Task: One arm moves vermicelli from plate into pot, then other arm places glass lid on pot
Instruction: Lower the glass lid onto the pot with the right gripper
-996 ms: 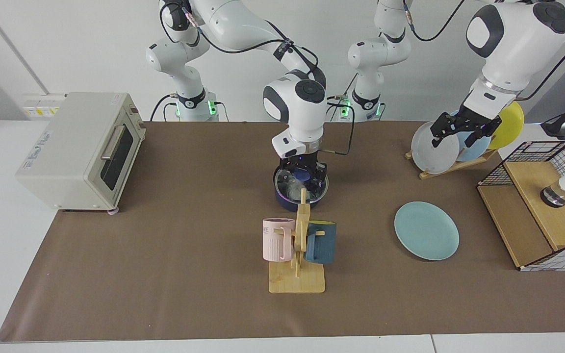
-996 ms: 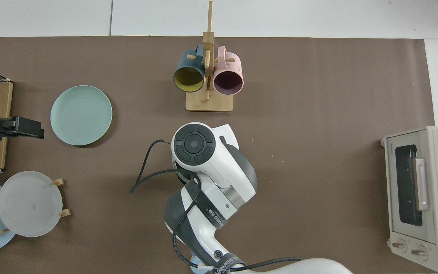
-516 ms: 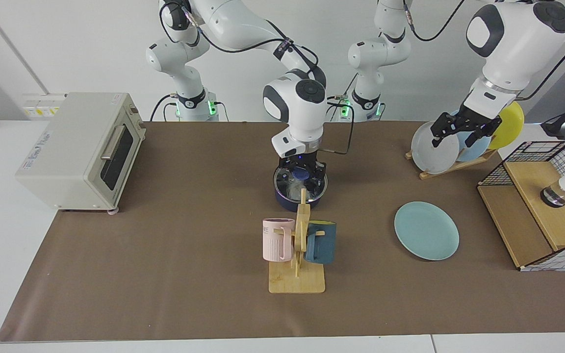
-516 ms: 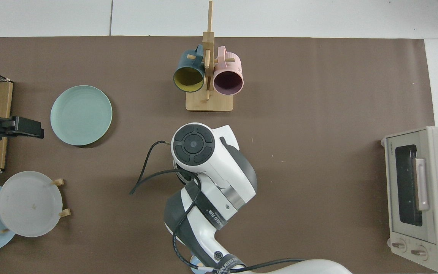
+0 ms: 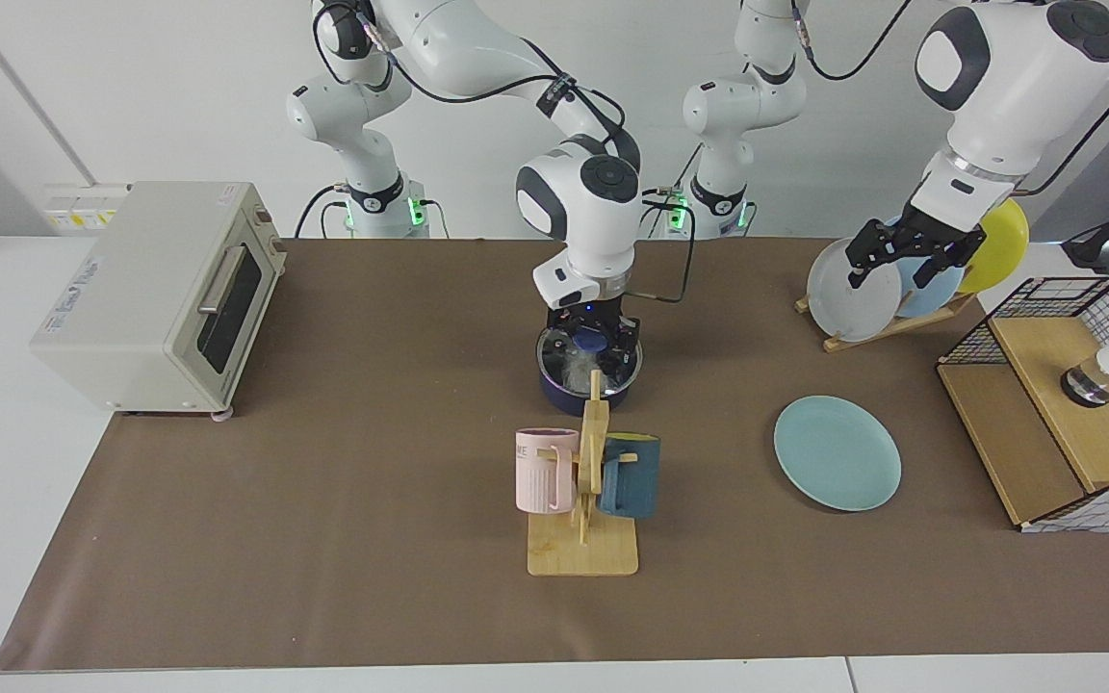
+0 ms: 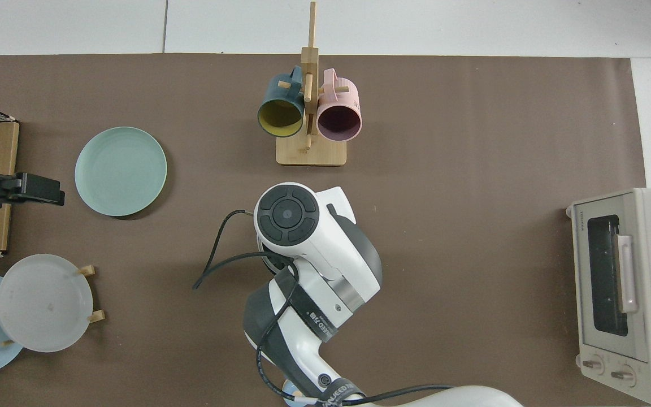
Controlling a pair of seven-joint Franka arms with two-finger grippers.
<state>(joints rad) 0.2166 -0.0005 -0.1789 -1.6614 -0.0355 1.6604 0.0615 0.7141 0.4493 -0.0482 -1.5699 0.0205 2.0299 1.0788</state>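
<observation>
The navy pot (image 5: 555,396) stands mid-table behind the mug rack, its handle hidden. The glass lid (image 5: 564,358) rests on it, and pale vermicelli (image 5: 571,369) shows through the glass. My right gripper (image 5: 596,344) hangs straight down over the lid, closed on the blue knob, one finger on each side. The teal plate (image 5: 837,452) (image 6: 121,170) lies bare on the mat. My left gripper (image 5: 904,262) (image 6: 57,195) waits, open and holding nothing, in front of the upright plates. In the top view the right arm (image 6: 303,237) hides the pot and lid.
A wooden mug rack (image 5: 583,539) with a pink mug (image 5: 545,470) and a dark blue mug (image 5: 630,474) stands just in front of the pot. A toaster oven (image 5: 155,294) sits at one end of the table. A plate rack (image 5: 887,279) and a wire-sided box (image 5: 1065,404) stand at the other end.
My right gripper is still at the lid, which stays on the pot. The left arm has not moved.
</observation>
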